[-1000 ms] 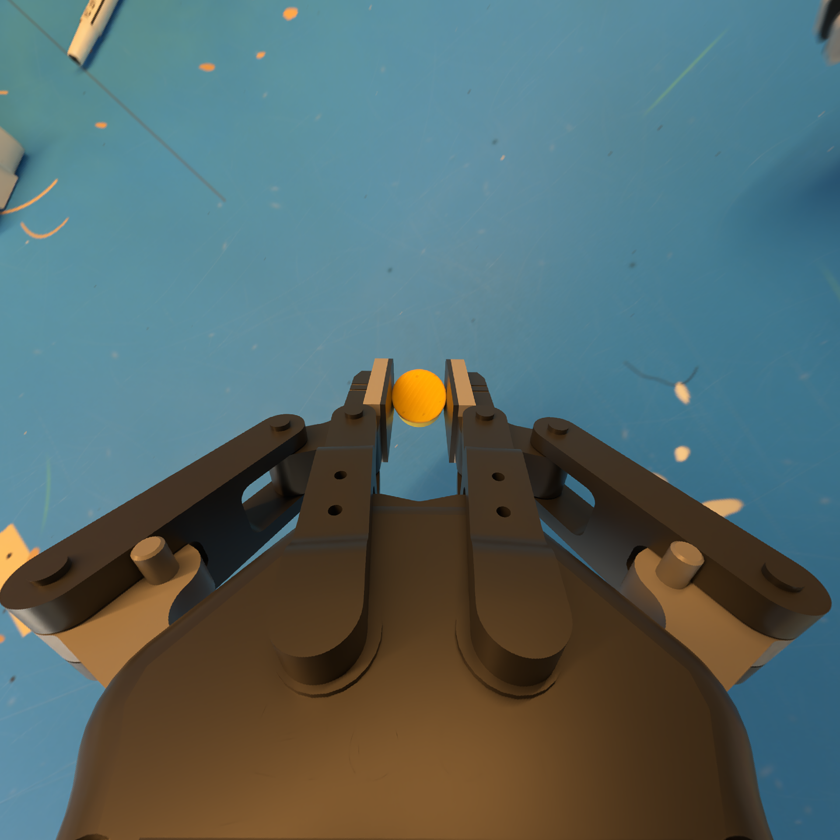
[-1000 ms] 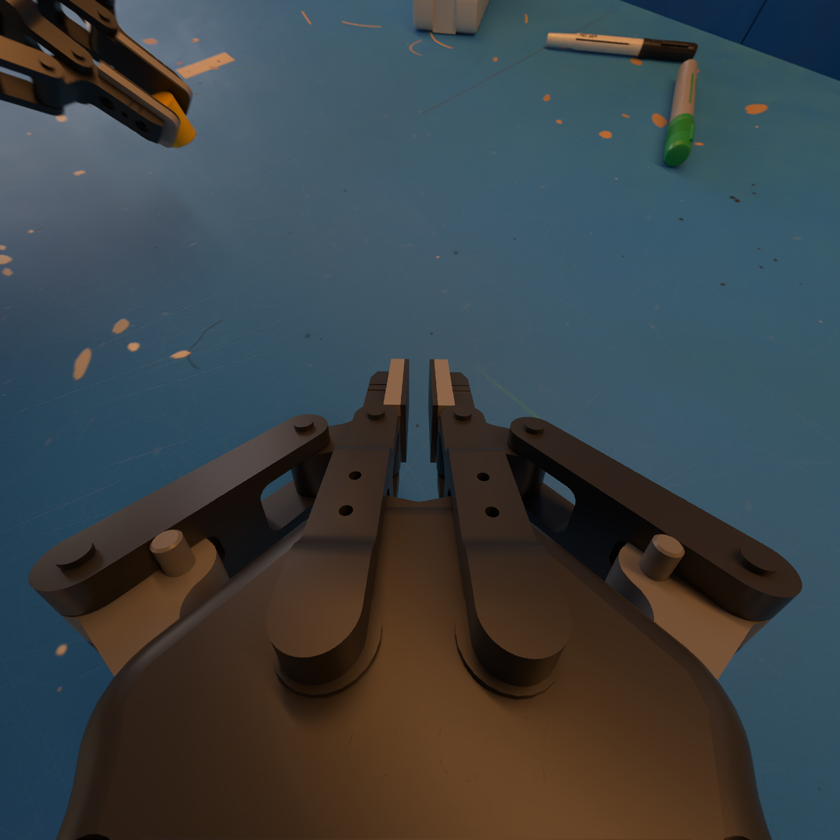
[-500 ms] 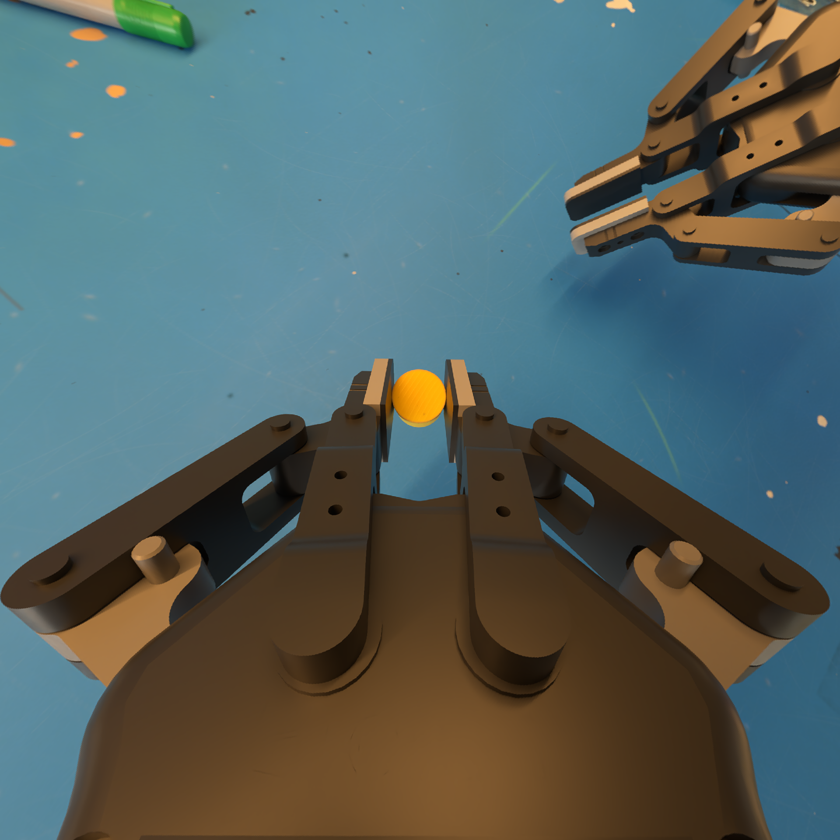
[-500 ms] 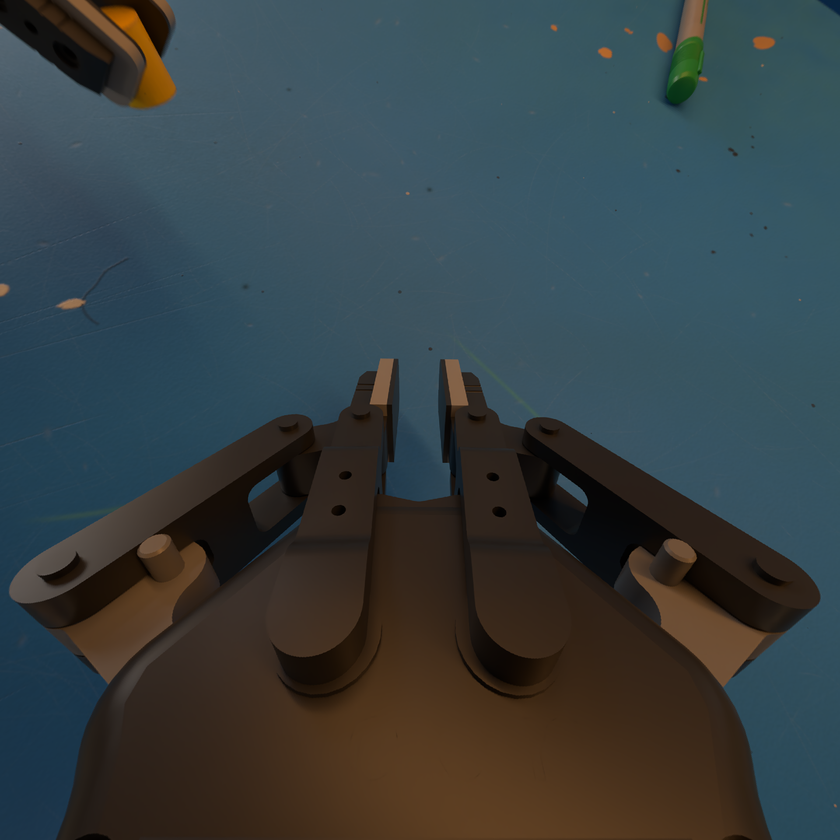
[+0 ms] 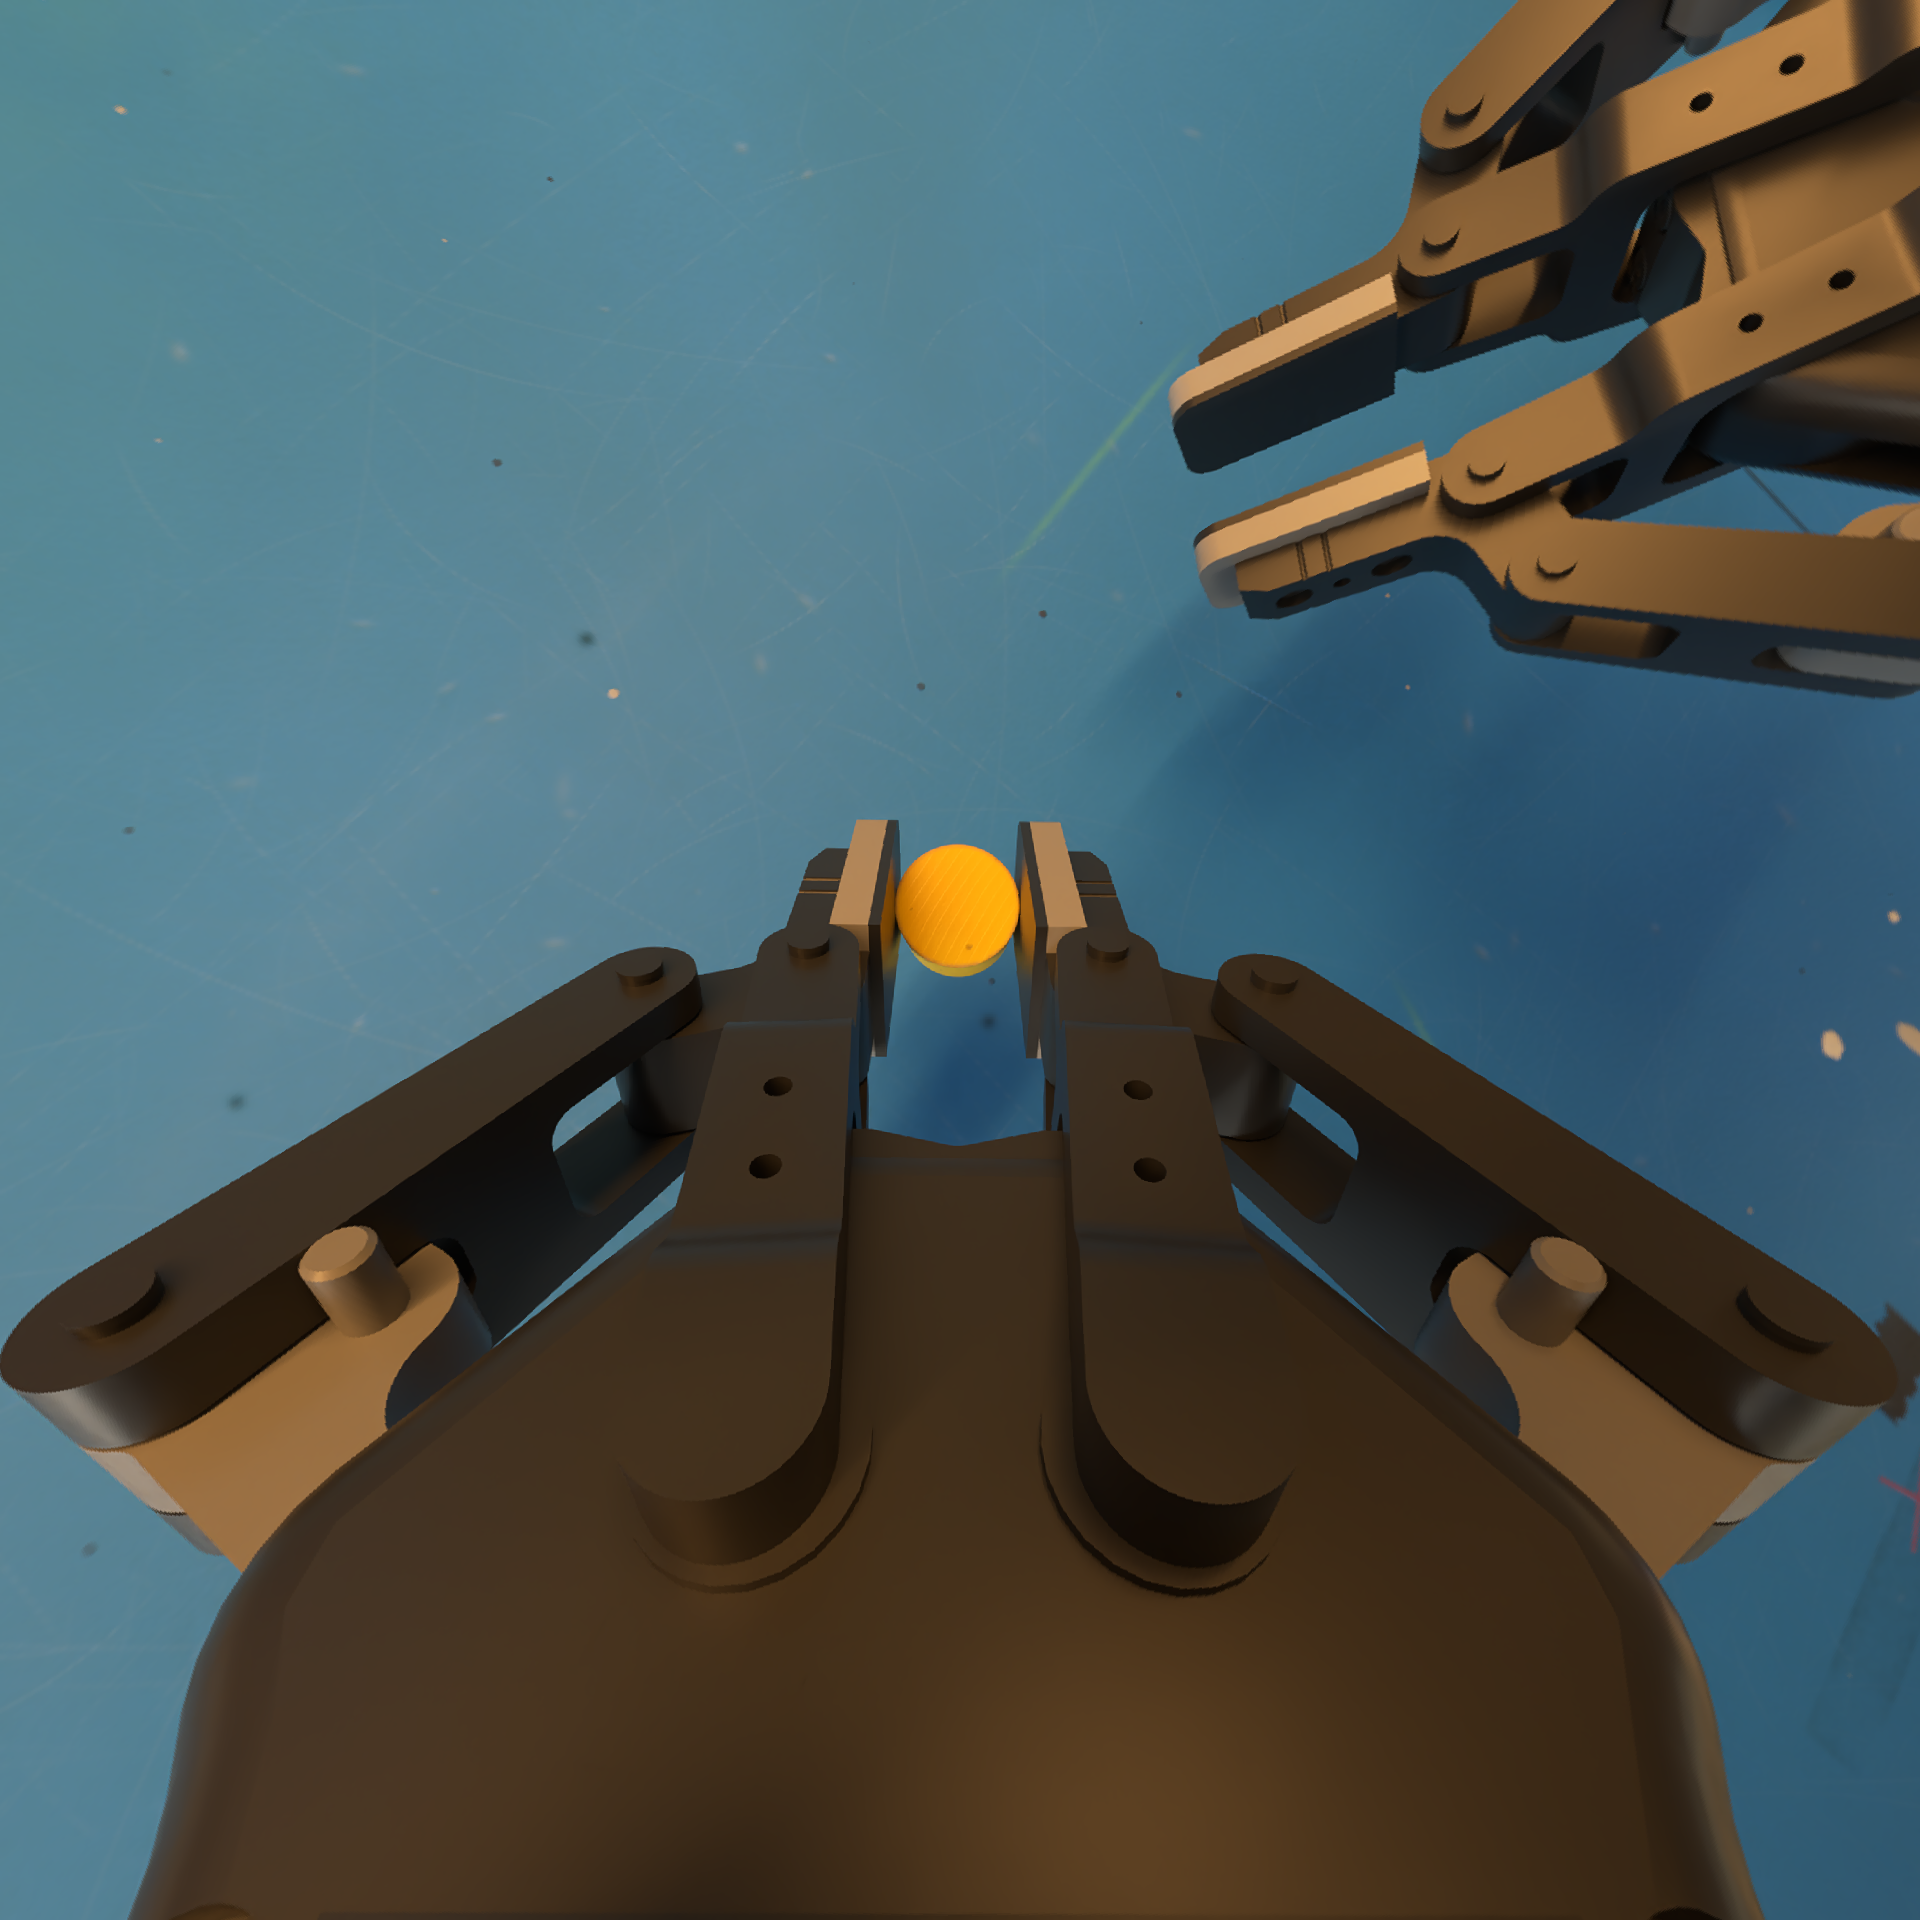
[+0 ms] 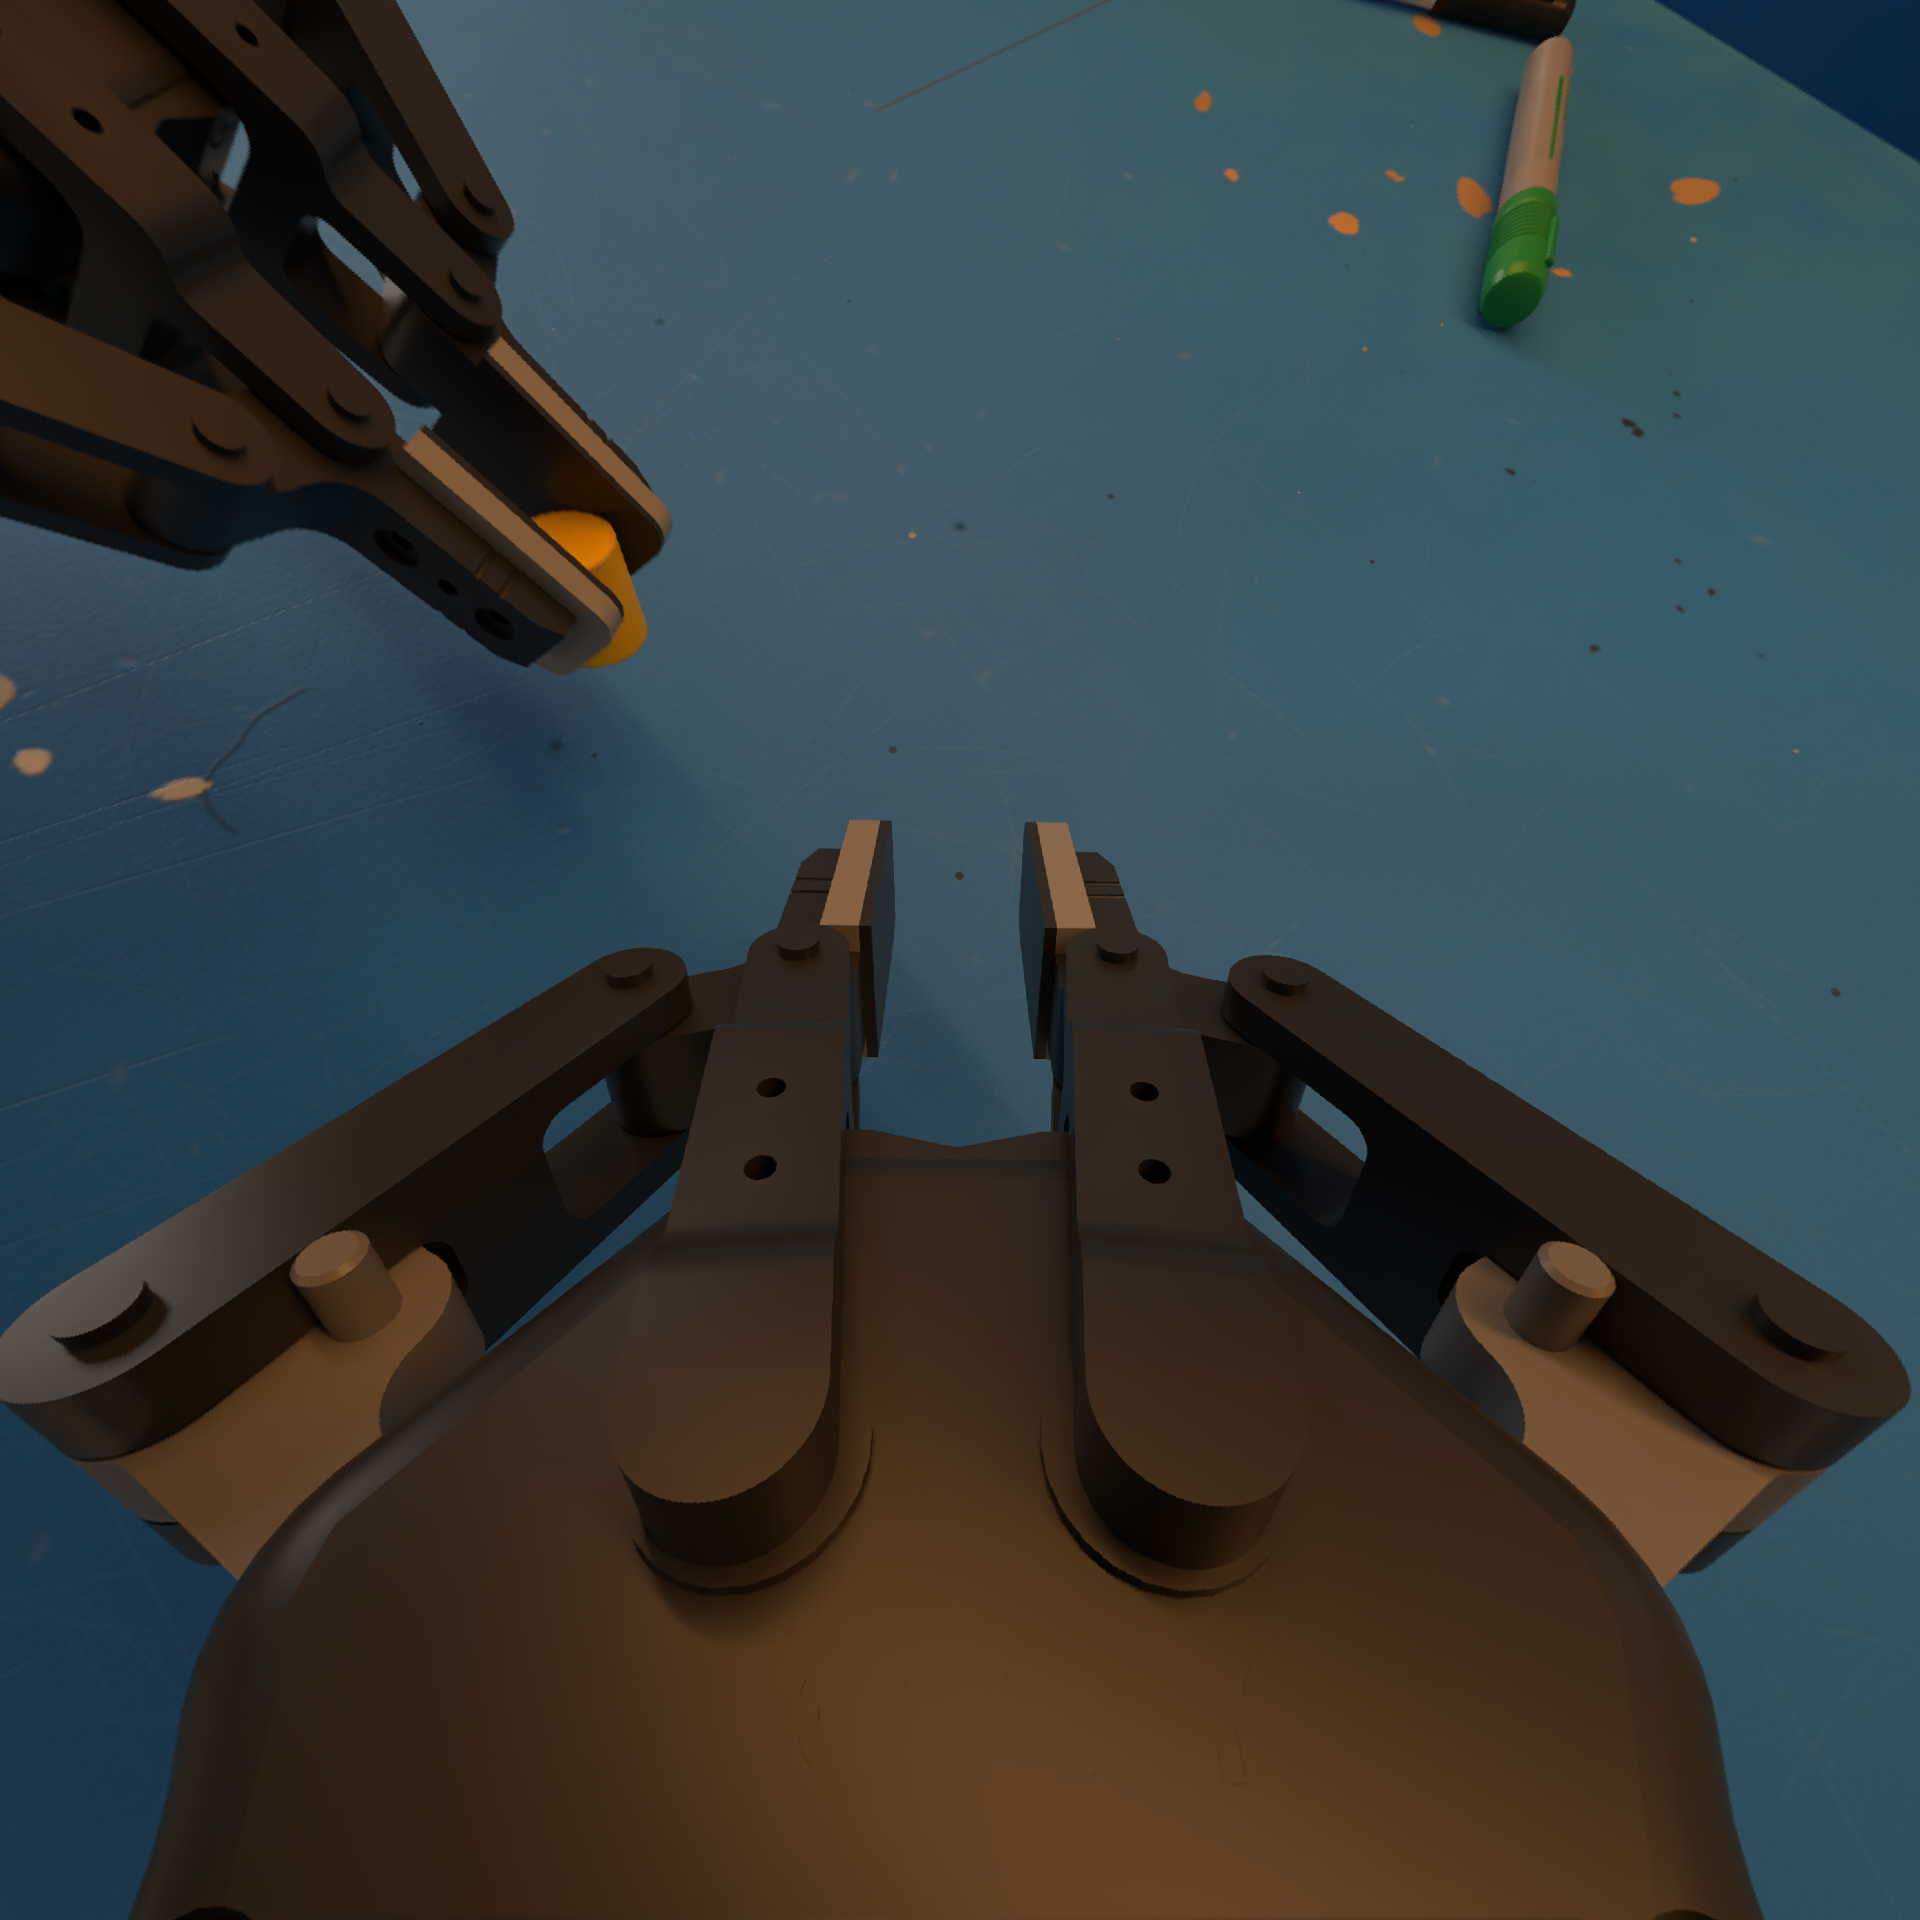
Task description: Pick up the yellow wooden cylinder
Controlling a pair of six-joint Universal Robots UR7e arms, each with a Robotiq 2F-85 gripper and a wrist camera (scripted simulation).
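Note:
The yellow wooden cylinder is clamped end-on between the pads of my left gripper, held above the blue table. In the right wrist view the same gripper shows at the upper left with the cylinder sticking out past its fingertips, casting a shadow on the table below. My right gripper is open by a narrow gap and empty. It also shows in the left wrist view at the upper right, its tips pointing toward the cylinder but apart from it.
A green-capped marker lies on the blue table at the far right, with the dark end of another marker beyond it. Orange flecks and scratches dot the surface.
The two grippers have come much closer together, the left one still holding the cylinder. The right gripper's jaws have opened from nearly shut to a wider gap.

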